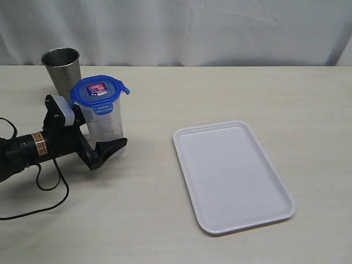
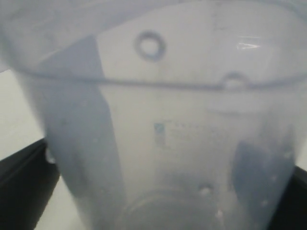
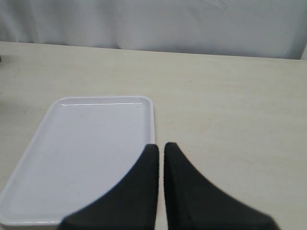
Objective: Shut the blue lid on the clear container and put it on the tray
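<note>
Beige tabletop, clear container upright, long axis vertical, blue lid uppermost, left gripper open around container body, right gripper clenched empty.

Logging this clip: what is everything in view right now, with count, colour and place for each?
clear container: one, see-through, upright at the table's left
blue lid: one, bright blue with a red label, on the container's mouth
tray: one, white, flat, right of centre
steel cup: one, grey, behind the container
table: one, beige
curtain: one, white, behind the table
left gripper: one, black, open around the container's lower part
right gripper: one, black, shut, empty, beside the tray
</note>
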Robot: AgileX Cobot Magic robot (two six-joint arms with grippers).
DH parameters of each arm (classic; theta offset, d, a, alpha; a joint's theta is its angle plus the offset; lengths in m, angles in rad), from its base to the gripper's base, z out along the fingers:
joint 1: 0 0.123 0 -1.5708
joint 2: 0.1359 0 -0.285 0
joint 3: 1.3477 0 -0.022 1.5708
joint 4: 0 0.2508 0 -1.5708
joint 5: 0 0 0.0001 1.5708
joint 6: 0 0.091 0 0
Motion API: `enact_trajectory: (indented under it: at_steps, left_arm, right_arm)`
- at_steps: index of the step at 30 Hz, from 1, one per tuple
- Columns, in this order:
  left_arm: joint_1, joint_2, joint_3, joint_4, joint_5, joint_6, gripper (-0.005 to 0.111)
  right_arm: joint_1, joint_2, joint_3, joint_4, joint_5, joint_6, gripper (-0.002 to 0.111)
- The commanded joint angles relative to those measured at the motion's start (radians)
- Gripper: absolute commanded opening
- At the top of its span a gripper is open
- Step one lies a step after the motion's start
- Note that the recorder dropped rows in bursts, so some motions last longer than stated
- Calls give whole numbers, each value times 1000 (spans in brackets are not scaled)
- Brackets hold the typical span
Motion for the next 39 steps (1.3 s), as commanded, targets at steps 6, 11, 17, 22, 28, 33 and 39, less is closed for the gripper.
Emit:
enact_trajectory:
  at_steps: [6, 11, 17, 22, 28, 33, 39]
  left_arm:
    - [-5, -9, -13, 11, -8, -104, 102]
    - [-5, -17, -13, 30, -8, -104, 102]
    - [-19, -30, -13, 28, -8, -104, 102]
    - [-21, -41, -13, 28, -8, -104, 102]
    - [-21, -41, -13, 28, -8, -104, 102]
    - [-21, -41, -13, 28, -8, -104, 102]
    - [-21, -41, -13, 11, -8, -104, 97]
  right_arm:
    - [3, -4, 3, -2, -3, -1, 4]
    - [3, -4, 3, -2, -3, -1, 4]
    - [3, -4, 3, -2, -3, -1, 4]
    - [3, -4, 3, -2, -3, -1, 4]
    - [3, -4, 3, -2, -3, -1, 4]
    - [3, -4, 3, -2, -3, -1, 4]
    - [3, -4, 3, -2, -3, -1, 4]
